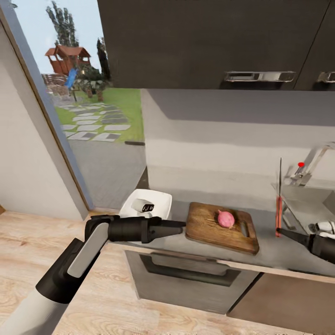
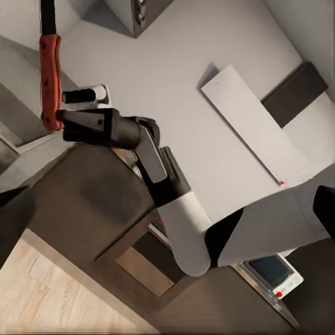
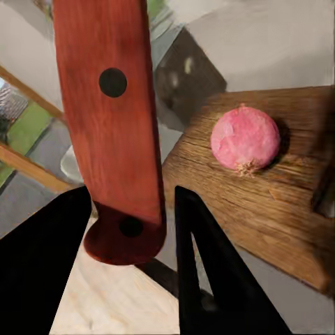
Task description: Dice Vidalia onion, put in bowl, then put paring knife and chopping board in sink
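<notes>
The paring knife point(image 1: 279, 204) is held tight, blade up, by the right gripper point(image 1: 279, 231). The Vidalia onion point(image 1: 226, 218) sits on the chopping board point(image 1: 209, 232), at nine o'clock from the knife. The blade should be tipped down and lined up over it. Whether the left gripper point(image 1: 181, 226) is open cannot be told.

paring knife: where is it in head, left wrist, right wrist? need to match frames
Head view: the paring knife stands upright at the right, blade up, held by the right gripper in front of the sink.
Left wrist view: red handle in the upper-left corner, dark gripper at its lower end.
Right wrist view: handle fills the left half, between the fingers.
Shared landmark: the right gripper holding its handle.
</notes>
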`<state>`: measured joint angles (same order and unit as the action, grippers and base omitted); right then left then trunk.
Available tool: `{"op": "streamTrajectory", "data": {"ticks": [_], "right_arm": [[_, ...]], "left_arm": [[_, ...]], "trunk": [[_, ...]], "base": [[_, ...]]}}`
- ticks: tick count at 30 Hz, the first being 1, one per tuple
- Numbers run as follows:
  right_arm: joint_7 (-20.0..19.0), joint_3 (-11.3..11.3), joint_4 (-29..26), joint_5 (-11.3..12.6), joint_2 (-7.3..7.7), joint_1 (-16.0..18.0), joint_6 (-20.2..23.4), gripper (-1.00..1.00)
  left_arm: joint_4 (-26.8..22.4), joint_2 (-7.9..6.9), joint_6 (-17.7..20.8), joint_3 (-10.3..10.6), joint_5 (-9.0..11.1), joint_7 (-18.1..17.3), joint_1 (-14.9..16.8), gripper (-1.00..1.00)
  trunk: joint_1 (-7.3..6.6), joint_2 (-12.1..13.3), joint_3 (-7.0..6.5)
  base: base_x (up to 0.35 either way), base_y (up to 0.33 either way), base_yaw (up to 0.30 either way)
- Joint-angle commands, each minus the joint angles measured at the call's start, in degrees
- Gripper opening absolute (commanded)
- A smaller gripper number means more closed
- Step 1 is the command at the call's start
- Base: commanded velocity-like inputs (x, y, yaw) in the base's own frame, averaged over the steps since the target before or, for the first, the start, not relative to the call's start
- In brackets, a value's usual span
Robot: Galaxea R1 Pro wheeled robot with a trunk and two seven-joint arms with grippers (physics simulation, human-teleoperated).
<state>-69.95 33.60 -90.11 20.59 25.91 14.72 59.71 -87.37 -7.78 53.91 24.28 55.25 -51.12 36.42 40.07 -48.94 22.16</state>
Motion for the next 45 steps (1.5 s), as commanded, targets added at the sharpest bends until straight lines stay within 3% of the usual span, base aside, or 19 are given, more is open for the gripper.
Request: {"op": "streamTrajectory", "data": {"ticks": [1,3,4,6,8,11,13,17,21,25,28,29,32,34,36,39,42,44,45], "right_arm": [[3.40,4.31,-0.04,-0.39,0.01,0.05,0.29,-1.00],[6.96,8.51,-0.06,-0.73,0.01,0.05,0.29,-1.00],[11.56,13.78,-0.06,-1.34,0.01,0.05,0.29,-1.00],[15.07,17.64,-0.06,-2.08,0.06,0.05,0.29,-1.00],[22.08,22.51,-0.07,-4.25,0.19,0.05,0.29,-1.00],[32.36,24.56,-0.13,-5.98,0.34,0.05,0.29,-1.00],[43.42,25.06,-0.15,-6.46,0.37,0.01,0.29,-1.00],[60.02,25.21,-0.15,-6.72,0.15,0.03,-5.52,-1.00],[72.17,24.50,-0.15,-6.79,-0.38,0.01,-10.87,-1.00],[83.04,18.53,-0.15,-7.96,-0.91,-0.03,-14.52,-1.00],[100.42,7.13,-0.15,-12.88,-3.31,-0.04,-20.78,-1.00],[109.98,0.52,-0.15,-15.73,-4.95,0.00,-23.89,-1.00],[119.80,-9.32,-0.15,-19.36,-6.85,-0.03,-26.68,-1.00],[122.04,-11.76,-0.15,-21.09,-7.32,-0.02,-27.19,-1.00],[123.90,-14.67,-0.15,-24.93,-7.90,-0.03,-27.62,-1.00],[127.63,-19.69,-0.10,-33.45,-11.35,-0.04,-28.00,-1.00],[129.49,-20.89,-0.06,-38.17,-14.24,-0.04,-28.26,-1.00],[130.43,-21.46,-0.01,-44.94,-17.46,-0.93,-29.06,-1.00],[130.72,-21.65,0.01,-49.80,-19.19,-2.47,-29.78,-1.00]], "left_arm": [[0.01,-0.04,0.20,0.06,0.21,-0.03,0.06,1.00],[0.01,-0.02,0.14,0.06,0.21,-0.03,0.06,1.00],[0.01,0.00,0.09,0.06,0.21,-0.03,0.06,1.00],[0.03,0.01,0.07,0.06,0.21,-0.01,0.06,1.00],[0.06,0.10,0.06,0.06,0.17,0.09,0.03,1.00],[0.09,0.26,0.06,0.06,0.02,0.20,0.00,1.00],[0.10,0.30,0.06,0.06,-0.19,0.22,-0.01,1.00],[0.10,0.36,0.00,0.06,-0.33,0.26,-0.03,1.00],[0.35,0.61,-0.03,0.08,-0.40,0.31,-0.03,1.00],[0.64,1.68,-0.03,0.06,-0.49,0.84,-0.03,1.00],[0.83,1.97,-0.03,0.06,-0.56,2.59,-0.03,1.00],[0.86,2.02,-0.03,0.06,-0.51,3.11,-0.03,1.00],[0.88,2.01,-0.03,0.06,-0.44,3.47,0.03,1.00],[0.89,1.99,-0.03,0.06,-0.33,3.52,0.04,1.00],[0.89,1.99,-0.03,0.06,-0.22,3.53,0.05,1.00],[0.89,1.98,-0.03,0.06,-0.16,3.49,0.05,1.00],[0.89,1.98,-0.03,0.06,-0.15,3.49,0.06,1.00],[0.89,1.92,-0.03,0.06,-0.09,3.49,0.04,1.00],[0.89,1.91,-0.03,0.08,-0.06,3.51,0.04,1.00]], "trunk": [[-0.01,-0.05,0.07],[-0.01,-0.05,0.07],[-0.01,-0.05,0.07],[-0.01,-0.05,0.07],[-0.01,-0.05,0.07],[-0.01,-0.05,0.07],[-0.01,-0.05,0.07],[-0.01,-0.05,0.07],[-0.01,-0.05,0.07],[-0.01,-0.05,0.07],[-0.01,-0.05,0.07],[-0.01,-0.05,0.07],[-0.01,-0.05,0.07],[-0.01,-0.05,0.07],[-0.01,-0.05,0.07],[-0.01,-0.05,0.07],[-0.01,-0.05,0.07],[-0.01,-0.05,0.07],[-0.01,-0.05,0.07]], "base": [[-0.073,0.121,0.000],[-0.048,0.080,0.000],[-0.015,0.025,0.000],[-0.009,0.015,0.000],[-0.004,0.006,0.000],[-0.001,0.002,0.000],[0.000,0.000,0.000],[0.000,0.000,0.000],[0.000,0.000,0.000],[0.000,0.000,0.000],[0.000,0.000,0.000],[0.000,0.000,0.000],[0.000,0.000,0.000],[0.000,0.000,0.000],[0.000,0.000,0.000],[0.000,0.000,0.000],[0.000,0.000,0.000],[0.000,0.000,0.000],[0.000,0.000,0.000]]}}
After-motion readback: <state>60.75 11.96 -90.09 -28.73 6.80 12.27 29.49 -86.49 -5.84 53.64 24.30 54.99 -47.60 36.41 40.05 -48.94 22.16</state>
